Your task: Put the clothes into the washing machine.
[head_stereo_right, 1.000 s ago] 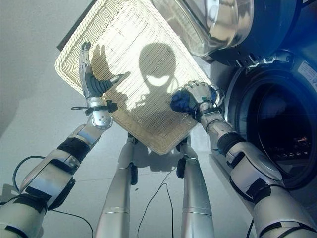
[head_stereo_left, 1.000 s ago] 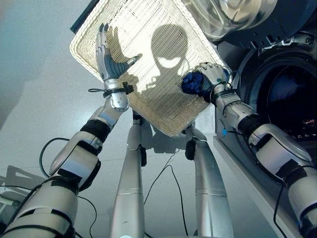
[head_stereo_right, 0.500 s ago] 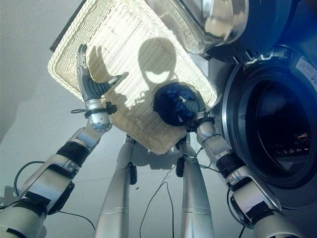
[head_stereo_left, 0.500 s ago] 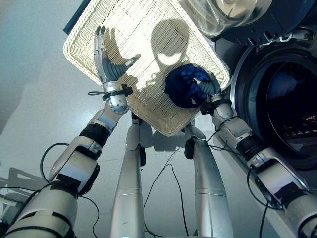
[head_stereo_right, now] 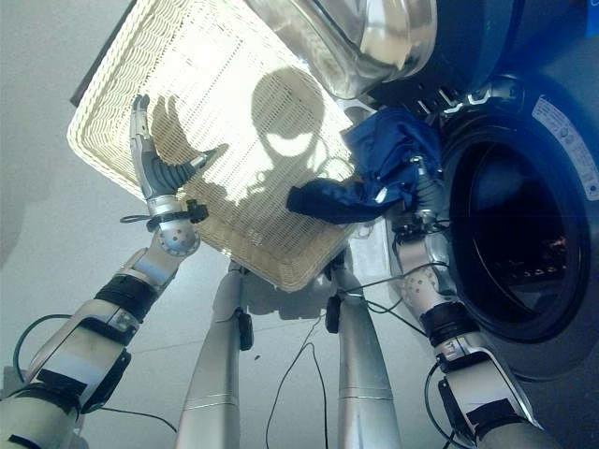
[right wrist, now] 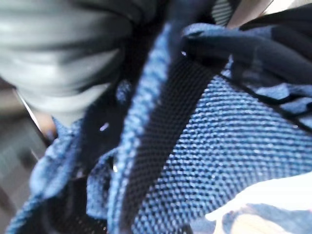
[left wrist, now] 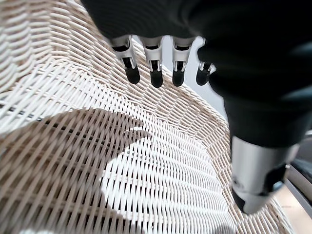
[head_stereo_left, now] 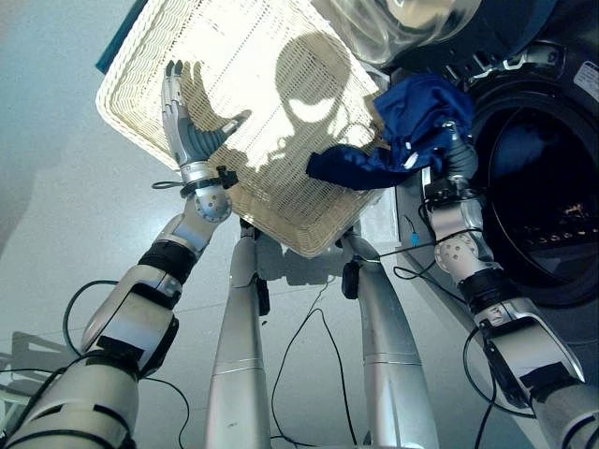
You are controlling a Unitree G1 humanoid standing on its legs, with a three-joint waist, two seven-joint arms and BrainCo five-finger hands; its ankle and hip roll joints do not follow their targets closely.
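A dark blue garment hangs from my right hand, which is shut on it at the rim of the washing machine's round opening. One end of the cloth trails left over the near corner of the white wicker basket. Up close the blue knit fabric covers the right wrist view. My left hand is open, fingers straight, over the basket's left part; its fingertips hover just above the weave, apart from it.
The washer's glass door stands swung open above the basket's far right corner. The dark drum lies to the right. The basket holds no other clothes that I can see. Grey floor spreads to the left.
My right hand has lifted the blue garment out of the basket and carried it up and right to the washer opening; the bundle has unfurled. The left hand stays over the basket.
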